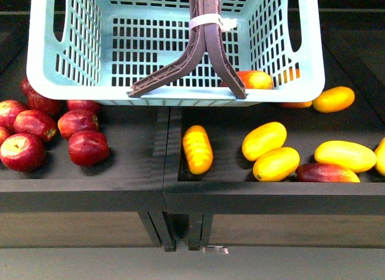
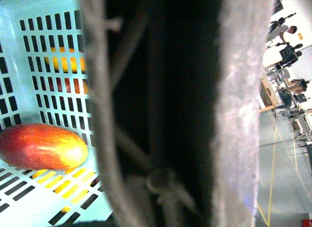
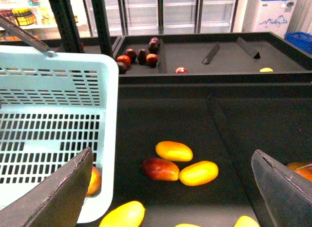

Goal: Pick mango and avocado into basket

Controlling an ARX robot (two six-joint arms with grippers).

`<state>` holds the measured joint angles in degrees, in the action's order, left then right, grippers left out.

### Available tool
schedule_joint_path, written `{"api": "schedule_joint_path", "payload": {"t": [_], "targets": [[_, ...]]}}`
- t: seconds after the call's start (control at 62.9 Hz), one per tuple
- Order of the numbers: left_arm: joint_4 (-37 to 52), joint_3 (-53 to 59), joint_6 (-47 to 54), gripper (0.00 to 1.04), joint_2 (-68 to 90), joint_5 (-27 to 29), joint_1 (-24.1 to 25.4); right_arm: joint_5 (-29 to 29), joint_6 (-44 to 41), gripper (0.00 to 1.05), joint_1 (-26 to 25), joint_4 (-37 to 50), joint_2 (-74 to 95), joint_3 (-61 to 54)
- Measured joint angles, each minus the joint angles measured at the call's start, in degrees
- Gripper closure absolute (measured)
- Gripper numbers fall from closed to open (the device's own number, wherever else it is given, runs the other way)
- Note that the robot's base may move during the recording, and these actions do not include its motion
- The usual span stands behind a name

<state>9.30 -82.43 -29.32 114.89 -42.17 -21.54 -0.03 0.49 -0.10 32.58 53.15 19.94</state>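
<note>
Right tool [image 3: 171,154] spread wide, empty, poised for next fruit; left tool [image 2: 165,110] blurred, closure indeterminable; mango [image 2: 41,146] resting in basket [image 1: 174,99], that half done; avocado unseen.

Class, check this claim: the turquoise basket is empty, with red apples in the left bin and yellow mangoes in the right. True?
Wrong only about the basket: the left wrist view shows a red-and-yellow mango lying inside it. The apples and yellow mangoes are as stated.
</note>
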Motion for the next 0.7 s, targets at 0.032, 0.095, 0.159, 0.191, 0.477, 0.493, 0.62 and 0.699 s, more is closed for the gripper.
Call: {"api": "schedule_joint_path", "payload": {"t": [0.032, 0.095, 0.159, 0.191, 0.477, 0.493, 0.62, 0.699], "targets": [[0.0, 0.0, 0.0, 0.92, 0.0, 0.0, 0.0, 0.0, -0.1, 0.09, 0.0, 0.0, 0.0, 0.0], [0.0, 0.0, 0.1, 0.92, 0.0, 0.0, 0.0, 0.0, -0.1, 0.09, 0.0, 0.0, 0.0, 0.0], [0.0, 0.0, 0.2, 0.92, 0.0, 0.0, 0.0, 0.0, -0.1, 0.09, 0.0, 0.0, 0.0, 0.0], [0.0, 0.0, 0.1, 0.92, 0.0, 0.0, 0.0, 0.0, -0.1, 0.09, 0.0, 0.0, 0.0, 0.0], [0.0, 0.0, 0.1, 0.92, 0.0, -0.2, -0.7, 0.4, -0.1, 0.09, -0.1, 0.0, 0.0, 0.0], [0.0, 0.0, 0.1, 0.92, 0.0, -0.3, -0.8, 0.3, -0.1, 0.09, -0.1, 0.0, 0.0, 0.0], [0.0, 0.0, -0.1, 0.92, 0.0, -1.0, -0.8, 0.3, -0.1, 0.09, 0.0, 0.0, 0.0, 0.0], [0.0, -0.1, 0.0, 0.92, 0.0, -1.2, -0.8, 0.2, -0.2, 0.09, 0.0, 0.0, 0.0, 0.0]]}}
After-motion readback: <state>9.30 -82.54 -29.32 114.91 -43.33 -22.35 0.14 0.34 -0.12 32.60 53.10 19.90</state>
